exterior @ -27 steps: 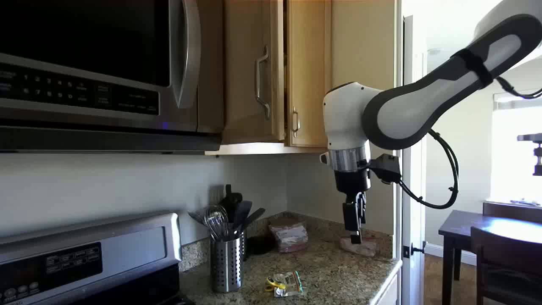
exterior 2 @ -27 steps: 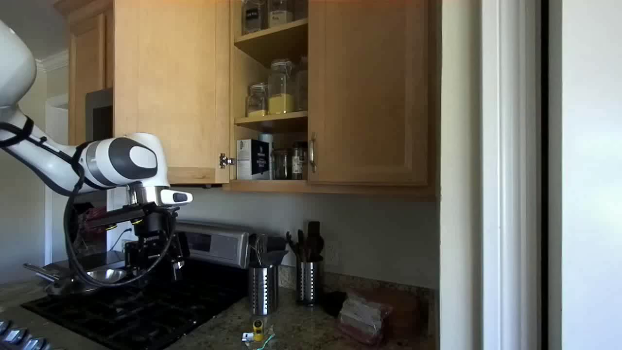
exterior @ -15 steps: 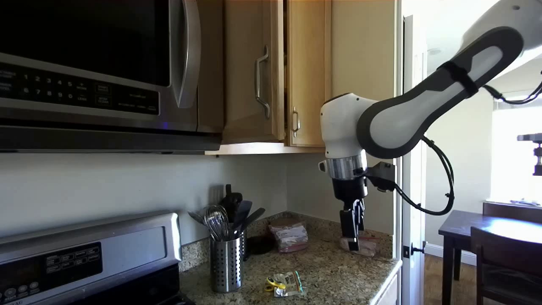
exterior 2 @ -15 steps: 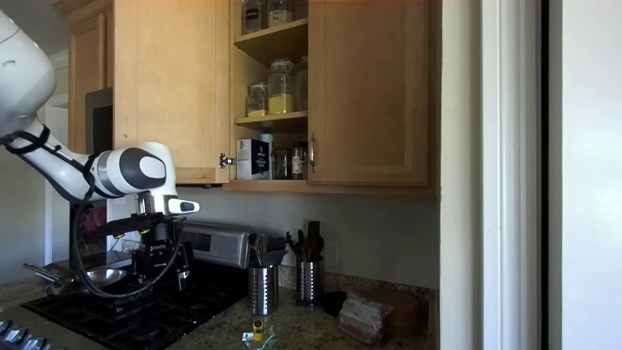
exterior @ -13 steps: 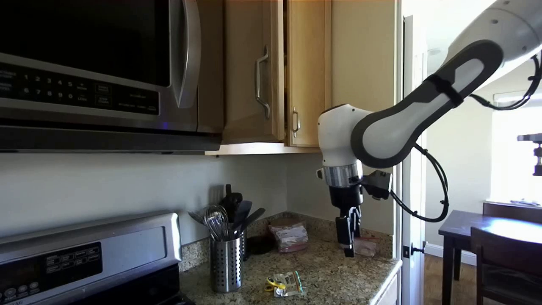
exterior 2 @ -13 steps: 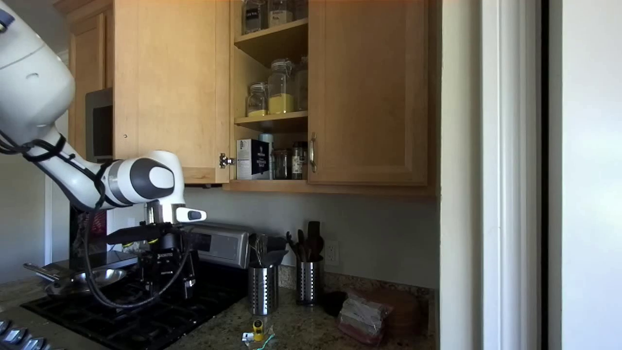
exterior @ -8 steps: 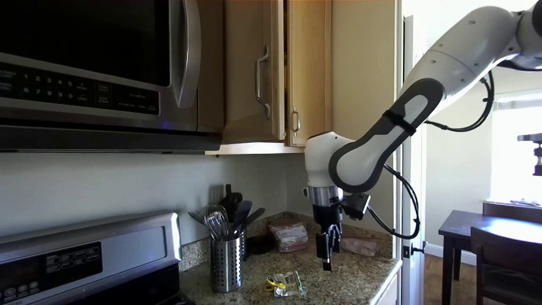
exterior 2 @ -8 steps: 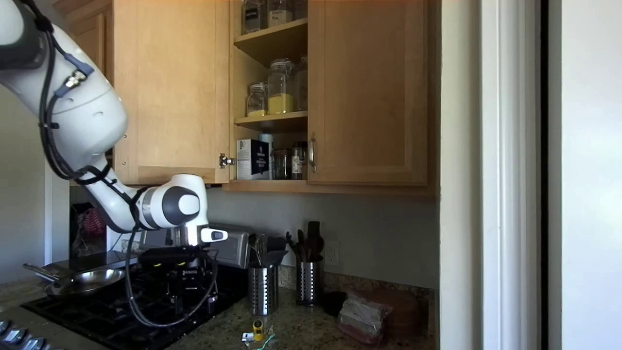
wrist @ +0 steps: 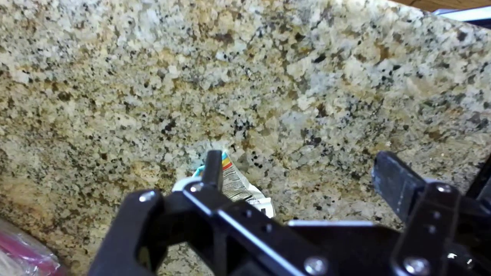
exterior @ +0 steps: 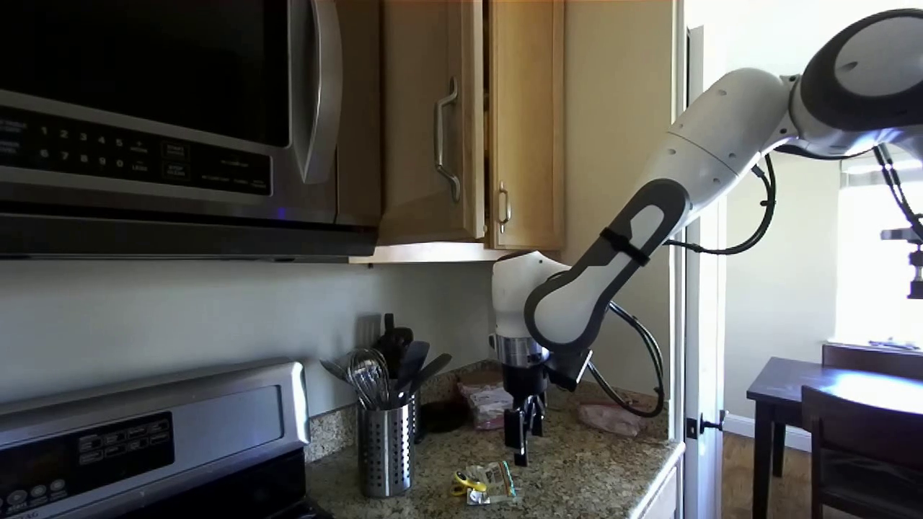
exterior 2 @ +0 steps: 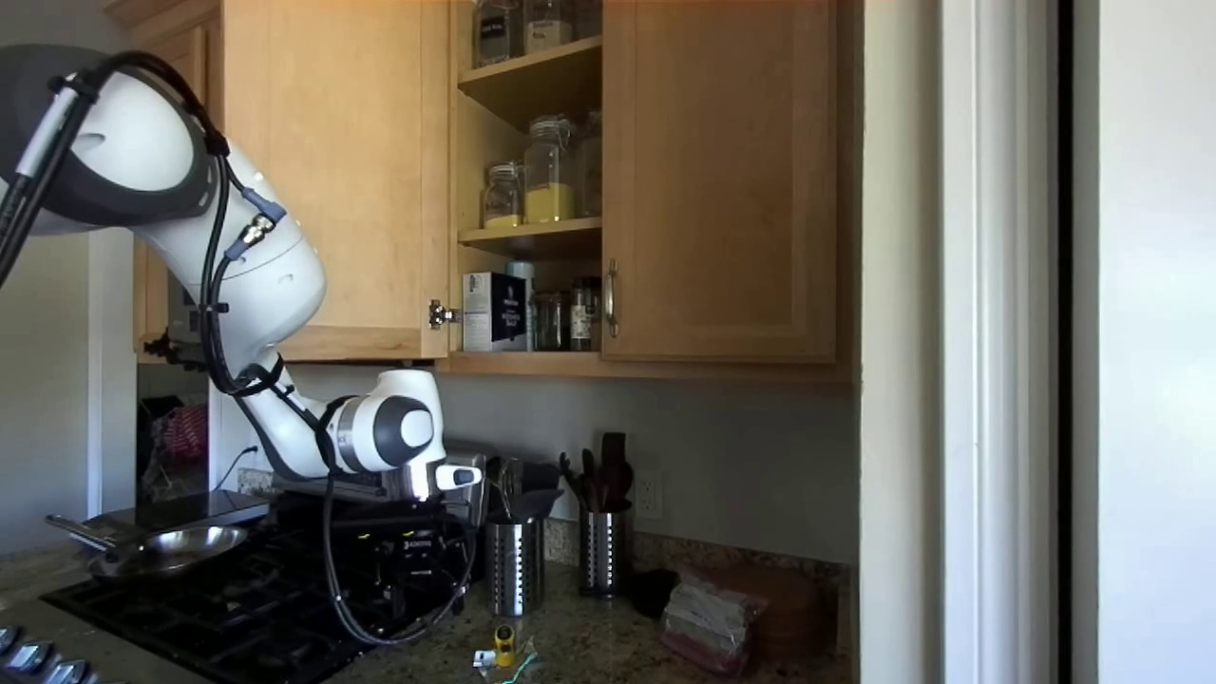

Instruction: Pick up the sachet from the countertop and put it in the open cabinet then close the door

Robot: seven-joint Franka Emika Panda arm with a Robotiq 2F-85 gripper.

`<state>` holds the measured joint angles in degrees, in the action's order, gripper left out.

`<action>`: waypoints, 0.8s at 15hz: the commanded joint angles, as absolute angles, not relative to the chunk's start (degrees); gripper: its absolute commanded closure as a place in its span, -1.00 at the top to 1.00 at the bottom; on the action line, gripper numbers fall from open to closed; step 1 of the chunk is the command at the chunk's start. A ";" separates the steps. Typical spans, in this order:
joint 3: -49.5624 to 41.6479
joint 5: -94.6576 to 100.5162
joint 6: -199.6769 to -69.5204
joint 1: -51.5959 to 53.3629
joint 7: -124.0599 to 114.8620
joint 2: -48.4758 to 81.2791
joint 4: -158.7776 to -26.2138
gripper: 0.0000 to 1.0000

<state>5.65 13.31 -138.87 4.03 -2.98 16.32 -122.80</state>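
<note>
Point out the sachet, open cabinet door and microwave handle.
Sachet [exterior: 498,476]: in an exterior view, its flat face.
Open cabinet door [exterior 2: 347,180]: in an exterior view, its inner face.
Microwave handle [exterior: 329,94]: in an exterior view, its curved bar.

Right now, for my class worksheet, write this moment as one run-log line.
gripper: open, nothing held, above countertop | sachet: lying on countertop | cabinet: open | door: standing open | pending: pick, place, close

On the keypad [exterior: 108,151] of the microwave [exterior: 180,115] I read 1 2 3 4 5, then 6 7 8 9 0 beneath, with MORE and LESS beside them. Print on the stove panel [exterior: 86,448], the jar labels [exterior 2: 548,36], the box [exterior 2: 495,312] in the cabinet [exterior 2: 522,362] and the sachet [wrist: 234,184] is too blurred for me.
</note>
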 commanded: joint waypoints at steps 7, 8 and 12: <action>4.27 13.05 -139.13 5.32 -3.08 17.47 -121.70 1.00; 4.27 12.71 -139.38 5.12 -2.74 18.07 -121.29 1.00; 2.38 14.90 -140.02 5.46 -3.95 22.26 -117.49 1.00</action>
<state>4.56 13.32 -138.89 4.43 -3.07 18.92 -120.65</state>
